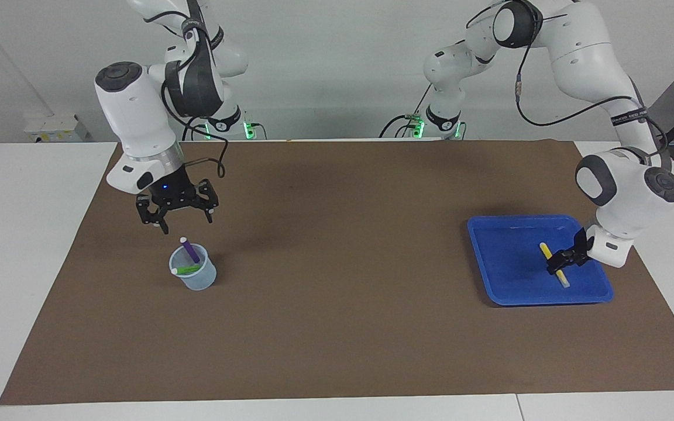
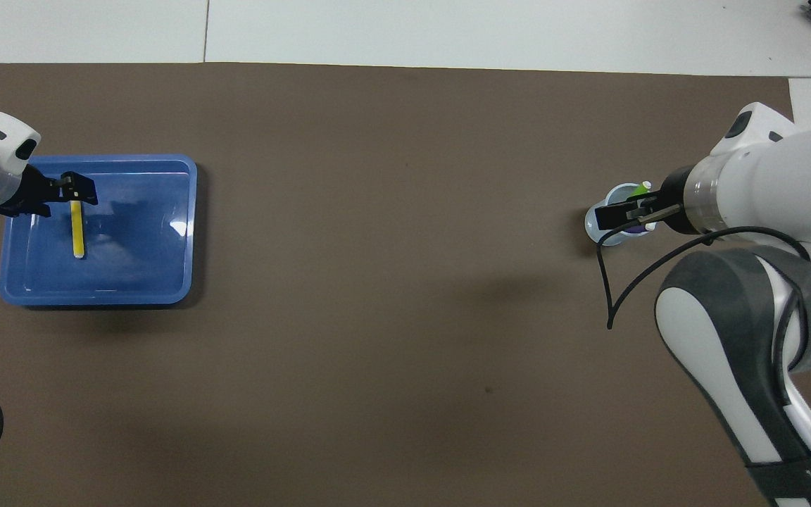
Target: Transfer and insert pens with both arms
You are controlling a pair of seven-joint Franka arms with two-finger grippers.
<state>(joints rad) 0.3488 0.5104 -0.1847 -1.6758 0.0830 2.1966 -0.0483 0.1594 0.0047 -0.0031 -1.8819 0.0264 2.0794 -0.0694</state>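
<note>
The step in hand looks like the pickup of the last pen. The yellow pen (image 1: 554,265) lies flat in the blue tray (image 1: 506,280), which sits on the brown mat (image 1: 337,327) toward the left arm's end of the counter (image 1: 21,234). The left pincer (image 1: 565,258) is low in the tray, right at the pen; whether its tips are spread around the barrel or already pinching it I cannot tell. The green pen (image 1: 188,269) and the purple pen (image 1: 190,250) already stand slanted in the clear cup (image 1: 193,275) toward the right arm's end of the counter. The right pincer (image 1: 176,213) hangs above that cup with its tips spread and nothing between them. To do this step well, the left pincer should straddle the barrel squarely across its length, close near the middle so the pen stays level, and lift straight up before clearing the tray's rim. A grip too near one end would probably let the pen swing. For the transfer, it helps to leave enough barrel free for the right pincer to take hold. At the cup, the last pen should enter steeply, beside the two leaning pens rather than onto them.
</note>
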